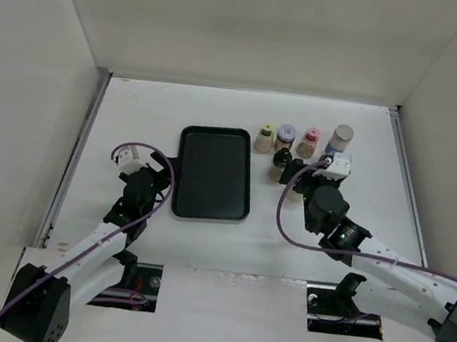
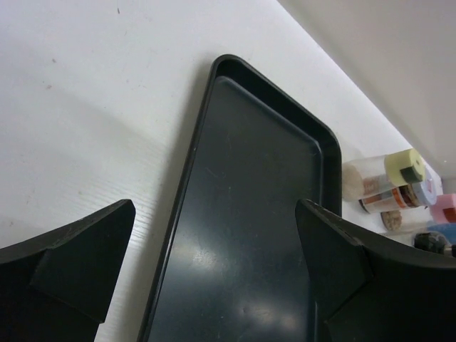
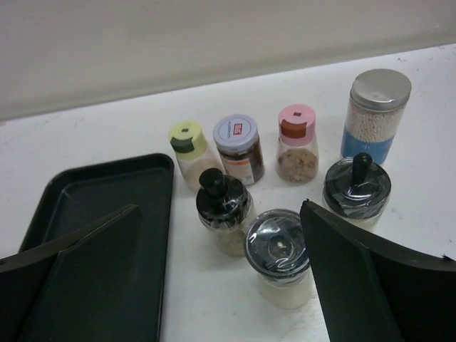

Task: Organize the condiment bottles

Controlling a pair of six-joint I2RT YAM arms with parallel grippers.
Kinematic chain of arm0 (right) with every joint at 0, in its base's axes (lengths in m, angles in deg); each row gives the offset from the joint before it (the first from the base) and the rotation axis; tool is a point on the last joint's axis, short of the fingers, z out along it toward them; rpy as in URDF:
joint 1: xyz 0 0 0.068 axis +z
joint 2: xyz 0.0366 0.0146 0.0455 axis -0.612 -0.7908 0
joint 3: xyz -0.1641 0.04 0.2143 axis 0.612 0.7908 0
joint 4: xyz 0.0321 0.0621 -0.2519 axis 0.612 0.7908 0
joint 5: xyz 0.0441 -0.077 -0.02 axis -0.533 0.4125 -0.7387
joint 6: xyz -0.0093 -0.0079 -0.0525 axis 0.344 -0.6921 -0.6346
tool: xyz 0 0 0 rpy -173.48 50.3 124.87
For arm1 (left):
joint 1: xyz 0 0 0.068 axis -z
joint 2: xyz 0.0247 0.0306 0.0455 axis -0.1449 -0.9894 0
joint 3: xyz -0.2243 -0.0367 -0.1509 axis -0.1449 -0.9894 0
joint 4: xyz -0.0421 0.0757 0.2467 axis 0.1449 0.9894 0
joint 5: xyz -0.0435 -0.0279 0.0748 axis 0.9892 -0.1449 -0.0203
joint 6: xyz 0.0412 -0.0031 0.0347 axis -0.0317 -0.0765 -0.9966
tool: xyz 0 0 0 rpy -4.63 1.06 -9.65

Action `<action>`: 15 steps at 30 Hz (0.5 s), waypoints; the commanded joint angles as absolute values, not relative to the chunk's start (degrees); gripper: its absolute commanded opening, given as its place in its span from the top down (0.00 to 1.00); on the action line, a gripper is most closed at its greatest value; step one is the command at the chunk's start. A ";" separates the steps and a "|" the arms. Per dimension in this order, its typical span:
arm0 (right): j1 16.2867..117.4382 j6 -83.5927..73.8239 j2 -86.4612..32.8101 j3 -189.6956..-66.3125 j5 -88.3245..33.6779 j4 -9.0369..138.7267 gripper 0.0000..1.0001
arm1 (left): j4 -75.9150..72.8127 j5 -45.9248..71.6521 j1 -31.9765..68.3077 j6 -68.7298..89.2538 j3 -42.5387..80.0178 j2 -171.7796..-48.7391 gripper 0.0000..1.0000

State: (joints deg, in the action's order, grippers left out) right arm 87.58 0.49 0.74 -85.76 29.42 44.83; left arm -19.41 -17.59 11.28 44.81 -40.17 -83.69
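Seven condiment bottles stand in a cluster right of the black tray [image 1: 215, 178]. In the right wrist view the back row holds yellow-capped [image 3: 187, 146], purple-capped [image 3: 238, 148], pink-capped [image 3: 297, 141] and taller silver-capped blue-labelled [image 3: 374, 114] jars. In front stand a black knob-lid jar [image 3: 223, 210], a dark flat-lid jar [image 3: 280, 256] and another knob-lid jar [image 3: 356, 189]. My right gripper [image 3: 219, 208] is open above the front jars, holding nothing; it also shows in the top view [image 1: 295, 182]. My left gripper [image 2: 214, 221] is open and empty over the tray's left part [image 1: 162, 169].
The tray [image 2: 249, 178] is empty. White walls close the table on the left, back and right. In the left wrist view the yellow-capped jar [image 2: 402, 167] and its neighbours show past the tray's far edge.
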 commanded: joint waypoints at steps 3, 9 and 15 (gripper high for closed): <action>88.05 -0.80 0.55 -88.85 28.49 44.21 0.00 | -23.08 -18.16 10.87 45.35 -40.95 -80.56 0.00; 87.44 -0.19 1.17 -88.67 26.20 45.00 0.38 | -24.49 -18.25 11.31 45.00 -41.12 -81.26 0.00; 86.21 2.00 -0.76 -90.07 30.50 52.28 0.86 | -25.72 -17.99 11.48 44.56 -40.86 -83.36 0.00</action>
State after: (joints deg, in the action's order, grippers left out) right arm 86.79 0.53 -0.31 -86.78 28.09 48.39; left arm -21.58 -17.66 11.22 44.96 -40.52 -82.47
